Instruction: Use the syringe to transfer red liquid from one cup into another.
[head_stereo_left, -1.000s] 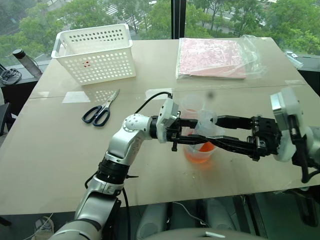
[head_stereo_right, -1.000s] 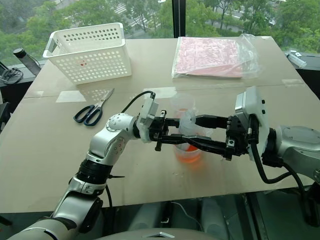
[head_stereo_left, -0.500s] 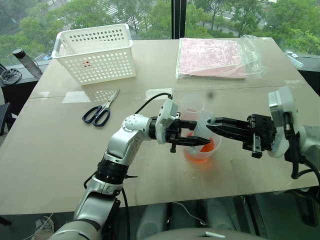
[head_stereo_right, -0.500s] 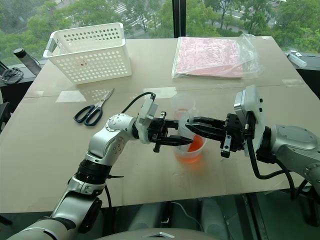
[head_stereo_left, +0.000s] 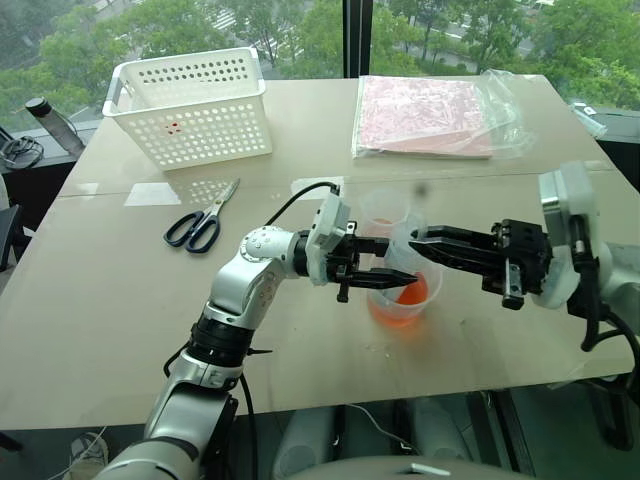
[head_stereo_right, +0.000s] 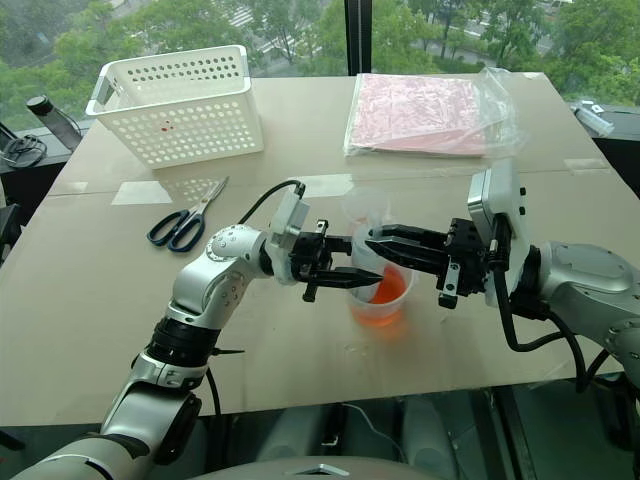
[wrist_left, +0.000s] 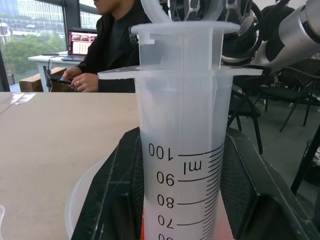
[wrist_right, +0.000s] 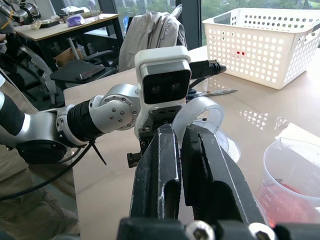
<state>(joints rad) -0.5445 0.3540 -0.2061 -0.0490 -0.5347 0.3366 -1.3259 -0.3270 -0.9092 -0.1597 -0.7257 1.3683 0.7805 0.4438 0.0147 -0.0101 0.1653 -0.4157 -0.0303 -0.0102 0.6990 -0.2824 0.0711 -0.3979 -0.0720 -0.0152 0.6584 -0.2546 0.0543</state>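
The syringe (wrist_left: 182, 165) stands upright over the larger spouted cup (head_stereo_left: 384, 312), which holds red liquid (head_stereo_left: 410, 297). My left gripper (head_stereo_left: 395, 262) reaches in from the left and is shut on the syringe's barrel, with a black finger (wrist_left: 112, 200) on either side of the scale marks. No red liquid shows in the barrel. My right gripper (head_stereo_left: 415, 240) comes in level from the right and is shut on the plunger's white ring (wrist_right: 200, 112) at the top. The smaller cup (head_stereo_left: 380, 208) stands just behind, with a little red in its bottom (wrist_right: 285, 200).
A white perforated basket (head_stereo_left: 190, 105) sits at the back left, with scissors (head_stereo_left: 203, 218) in front of it. A plastic bag with a pink sheet (head_stereo_left: 425, 115) lies at the back right. A dark bottle (head_stereo_left: 55, 120) stands off the left edge. A person (wrist_left: 115, 45) sits at a far desk.
My right gripper's fingers stood wide apart around the syringe and have closed onto the plunger's top, ending slightly higher. The left gripper and the syringe barrel stayed where they were.
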